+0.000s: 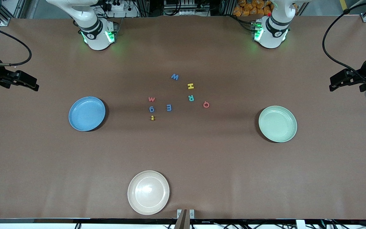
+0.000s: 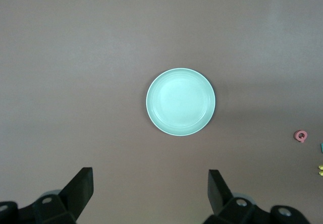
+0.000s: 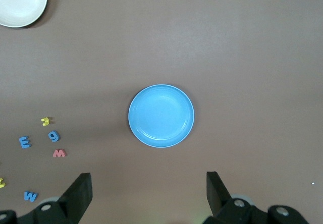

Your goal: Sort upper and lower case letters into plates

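Note:
Several small toy letters lie in a loose cluster mid-table: blue W [image 1: 174,76], yellow H [image 1: 190,86], teal R [image 1: 191,98], pink Q [image 1: 206,104], pink w [image 1: 151,99], blue g [image 1: 151,109], blue E [image 1: 169,107] and a tiny yellow one [image 1: 152,118]. The blue plate [image 1: 87,114] sits toward the right arm's end and the mint green plate [image 1: 277,123] toward the left arm's end; both hold nothing. My left gripper [image 2: 150,183] hangs open high over the table near the mint plate [image 2: 180,102]. My right gripper [image 3: 149,183] hangs open high near the blue plate [image 3: 161,115].
A cream-white plate [image 1: 148,192] sits near the table edge closest to the front camera, holding nothing. Black cables [image 1: 332,47] loop over both ends of the brown table. Both arm bases stand along the edge farthest from the front camera.

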Controlling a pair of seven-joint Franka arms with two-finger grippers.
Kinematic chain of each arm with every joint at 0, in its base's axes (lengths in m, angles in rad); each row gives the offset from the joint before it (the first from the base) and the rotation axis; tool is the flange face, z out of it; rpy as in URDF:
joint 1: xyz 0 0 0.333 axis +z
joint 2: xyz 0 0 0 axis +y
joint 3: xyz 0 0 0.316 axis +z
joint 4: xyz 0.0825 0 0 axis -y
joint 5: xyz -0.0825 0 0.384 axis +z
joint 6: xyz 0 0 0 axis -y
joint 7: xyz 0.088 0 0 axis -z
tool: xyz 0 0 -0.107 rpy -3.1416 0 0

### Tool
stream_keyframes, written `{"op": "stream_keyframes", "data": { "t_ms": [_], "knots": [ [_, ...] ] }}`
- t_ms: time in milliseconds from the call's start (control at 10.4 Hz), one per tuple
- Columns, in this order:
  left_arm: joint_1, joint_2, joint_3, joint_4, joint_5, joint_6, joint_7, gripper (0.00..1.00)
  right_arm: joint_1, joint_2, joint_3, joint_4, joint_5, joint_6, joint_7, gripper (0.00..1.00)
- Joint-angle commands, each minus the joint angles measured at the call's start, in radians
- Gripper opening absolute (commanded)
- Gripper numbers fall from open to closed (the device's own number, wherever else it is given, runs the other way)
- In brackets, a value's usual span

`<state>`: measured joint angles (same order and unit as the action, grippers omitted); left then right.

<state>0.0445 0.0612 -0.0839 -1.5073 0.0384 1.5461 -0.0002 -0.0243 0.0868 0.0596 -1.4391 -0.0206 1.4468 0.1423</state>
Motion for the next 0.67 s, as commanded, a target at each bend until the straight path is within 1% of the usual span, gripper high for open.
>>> {"op": "stream_keyframes", "data": {
  "t_ms": [0,289,386,482,578],
  "knots": [
    [0.000,0.000,0.004,0.015,0.005,-0.004,0.016,1.00,0.001,-0.001,0.002,-0.006,0.005,0.004,-0.006,1.00],
    [-0.002,0.002,0.006,0.016,0.008,-0.004,0.018,1.00,0.003,0.004,0.005,-0.007,0.010,-0.002,-0.004,1.00],
    [0.008,0.009,0.006,0.016,-0.005,-0.004,0.031,1.00,0.009,0.007,0.003,-0.007,0.052,-0.002,-0.003,1.00],
    [0.006,0.011,0.007,0.001,-0.052,0.008,0.048,1.00,0.029,0.019,0.003,-0.015,0.066,0.010,0.006,1.00],
    [-0.003,0.014,0.004,-0.037,-0.063,0.034,0.043,1.00,0.049,0.037,0.005,-0.015,0.067,0.039,0.010,1.00]
  ]
}}
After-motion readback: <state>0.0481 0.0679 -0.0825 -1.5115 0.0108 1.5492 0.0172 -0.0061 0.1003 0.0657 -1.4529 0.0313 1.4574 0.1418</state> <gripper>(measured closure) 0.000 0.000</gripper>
